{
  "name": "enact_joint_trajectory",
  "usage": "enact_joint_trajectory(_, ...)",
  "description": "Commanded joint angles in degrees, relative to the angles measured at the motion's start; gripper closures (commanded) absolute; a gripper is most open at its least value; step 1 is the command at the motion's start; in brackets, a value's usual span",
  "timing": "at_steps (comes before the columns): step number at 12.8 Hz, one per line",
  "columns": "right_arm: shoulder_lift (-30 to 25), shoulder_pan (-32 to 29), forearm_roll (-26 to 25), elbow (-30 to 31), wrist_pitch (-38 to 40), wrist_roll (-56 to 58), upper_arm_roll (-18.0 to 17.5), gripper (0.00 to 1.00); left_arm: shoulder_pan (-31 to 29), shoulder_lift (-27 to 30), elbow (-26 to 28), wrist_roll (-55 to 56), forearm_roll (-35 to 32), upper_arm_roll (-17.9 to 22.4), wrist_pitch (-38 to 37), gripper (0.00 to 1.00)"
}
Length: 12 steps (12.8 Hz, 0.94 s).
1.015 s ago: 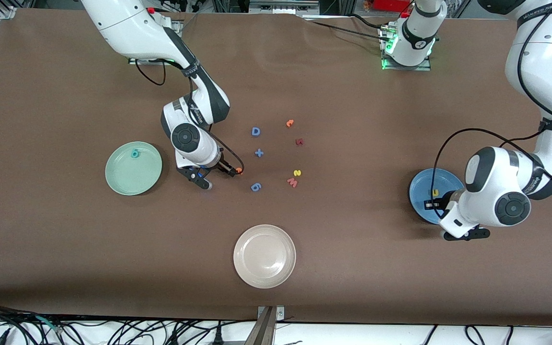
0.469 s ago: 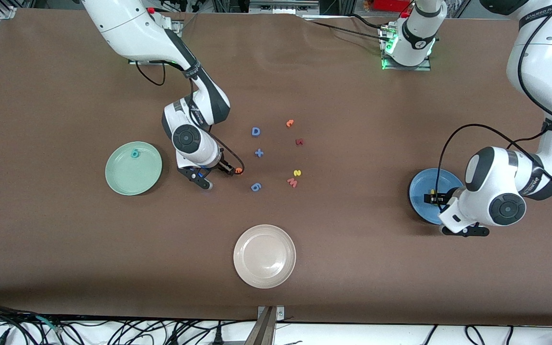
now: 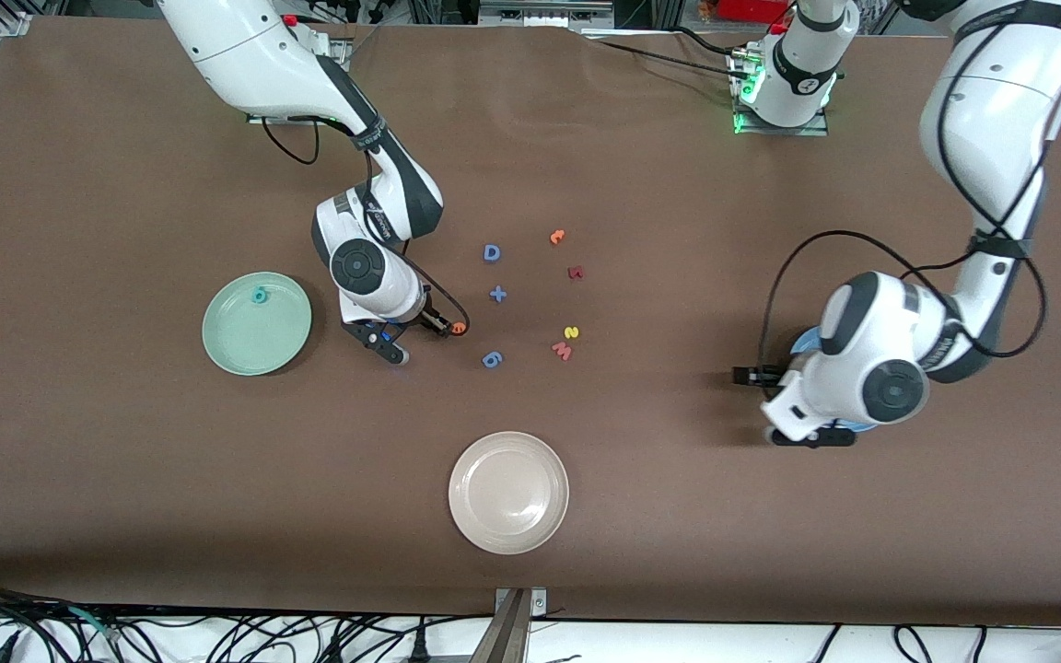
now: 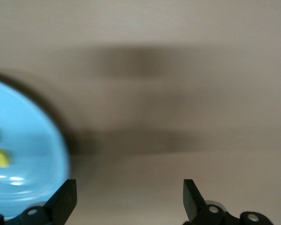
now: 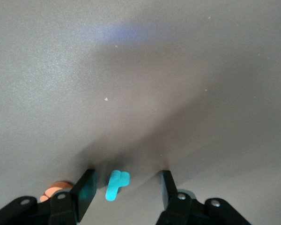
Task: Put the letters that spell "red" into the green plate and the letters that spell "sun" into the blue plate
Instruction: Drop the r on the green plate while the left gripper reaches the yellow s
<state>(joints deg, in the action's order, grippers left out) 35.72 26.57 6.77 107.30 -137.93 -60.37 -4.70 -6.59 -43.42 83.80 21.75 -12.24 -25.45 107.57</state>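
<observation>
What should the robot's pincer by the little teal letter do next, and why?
Probably close. The right pincer is open, down at the table with the teal "r" between its fingers, and the green plate has only one teal letter in it so far.

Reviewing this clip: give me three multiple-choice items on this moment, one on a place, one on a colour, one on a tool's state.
1. Where is the teal hooked letter?
A. On the table, between the right tool's fingers.
B. In a plate.
C. Lifted off the table.

2. What colour is the plate holding the teal d-shaped letter?
A. Cream.
B. Blue.
C. Green.

3. How is the left tool?
A. Shut on a letter.
B. Open, empty.
C. Shut, empty.

Answers:
1 A, the right wrist view shows it lying between the open fingers.
2 C, the green plate carries it.
3 B, its fingers stand wide apart with nothing between them.
</observation>
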Motion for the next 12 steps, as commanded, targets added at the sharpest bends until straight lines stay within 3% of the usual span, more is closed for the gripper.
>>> enact_joint_trajectory(1, 0.58, 0.24, 1.75, 0.19, -0.93, 0.34, -0.22, 0.41, 7.79, 0.09, 0.22, 9.94, 0.47, 0.67, 3.59, 0.00)
enact_joint_trajectory(5, 0.75, 0.23, 1.67, 0.19, -0.85, 0.60, -0.22, 0.71, 15.89, -2.02, 0.40, 22.52, 0.37, 0.67, 9.05, 0.00)
enact_joint_trajectory(9, 0.93, 0.23, 1.67, 0.19, -0.93, 0.78, -0.22, 0.96, 20.11, -2.46, 2.25, 22.98, 0.46, 0.67, 12.83, 0.00)
enact_joint_trajectory(12, 0.84, 0.06, 1.67, 0.01, -0.67, 1.22, -0.14, 1.00, 22.85, -2.55, 5.66, 25.44, 0.20, 1.02, 19.24, 0.01)
